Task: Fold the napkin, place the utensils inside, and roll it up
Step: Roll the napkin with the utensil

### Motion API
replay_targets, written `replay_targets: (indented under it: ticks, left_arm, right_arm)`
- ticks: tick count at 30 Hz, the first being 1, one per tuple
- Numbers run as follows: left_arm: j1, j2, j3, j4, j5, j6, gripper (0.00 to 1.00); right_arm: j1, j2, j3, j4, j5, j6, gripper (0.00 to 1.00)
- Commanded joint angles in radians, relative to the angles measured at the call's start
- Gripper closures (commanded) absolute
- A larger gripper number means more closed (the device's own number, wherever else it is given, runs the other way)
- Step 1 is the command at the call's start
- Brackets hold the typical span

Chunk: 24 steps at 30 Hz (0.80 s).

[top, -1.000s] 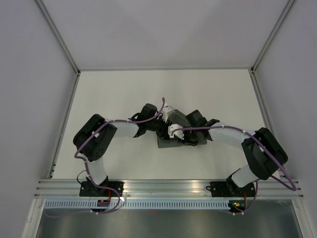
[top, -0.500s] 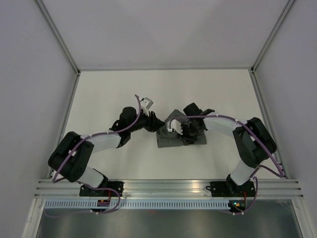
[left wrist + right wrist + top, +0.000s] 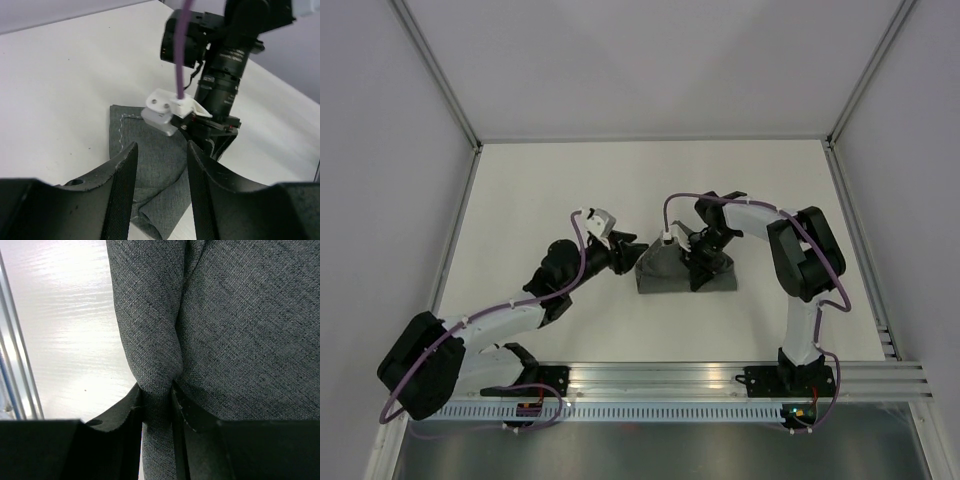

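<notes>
The dark grey napkin point(image 3: 665, 277) lies folded at mid table with its near edge curled into a roll point(image 3: 152, 212). My right gripper point(image 3: 697, 266) stands over the napkin's middle, shut on a rolled fold of the cloth point(image 3: 150, 335), which is pinched between its fingers point(image 3: 177, 405). My left gripper point(image 3: 626, 253) hovers just left of the napkin, open, with nothing between its fingers point(image 3: 122, 175). The left wrist view looks through those fingers at the napkin point(image 3: 145, 150) and the right gripper point(image 3: 212, 132) on it. The utensils are hidden.
A white table point(image 3: 550, 190) carries the napkin, enclosed by pale walls with metal frame posts point(image 3: 450, 110) at the back corners. An aluminium rail point(image 3: 660, 378) runs along the near edge, seen too in the right wrist view point(image 3: 15, 365).
My left arm has pulled back leftward and up off the napkin, its gripper now beside the cloth. The right arm has swung its elbow back while its gripper stays on the napkin.
</notes>
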Motion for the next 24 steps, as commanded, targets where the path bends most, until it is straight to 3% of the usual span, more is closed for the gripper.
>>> replay_targets:
  ticks: [1, 5, 11, 24]
  left_arm:
    - [-0.100, -0.026, 0.025, -0.060, -0.132, 0.173, 0.50]
    - [-0.225, 0.038, 0.073, -0.132, -0.191, 0.301, 0.48]
    - [-0.328, 0.210, 0.163, -0.205, -0.199, 0.436, 0.45]
    - [-0.420, 0.468, 0.320, -0.297, -0.139, 0.612, 0.38]
  right_arm:
    - [-0.006, 0.104, -0.004, -0.109, 0.019, -0.046, 0.89]
    - [-0.020, 0.145, 0.023, -0.121, 0.030, -0.032, 0.89]
    - [-0.028, 0.180, 0.057, -0.144, 0.025, -0.026, 0.89]
    - [-0.055, 0.203, 0.085, -0.155, 0.045, -0.012, 0.85]
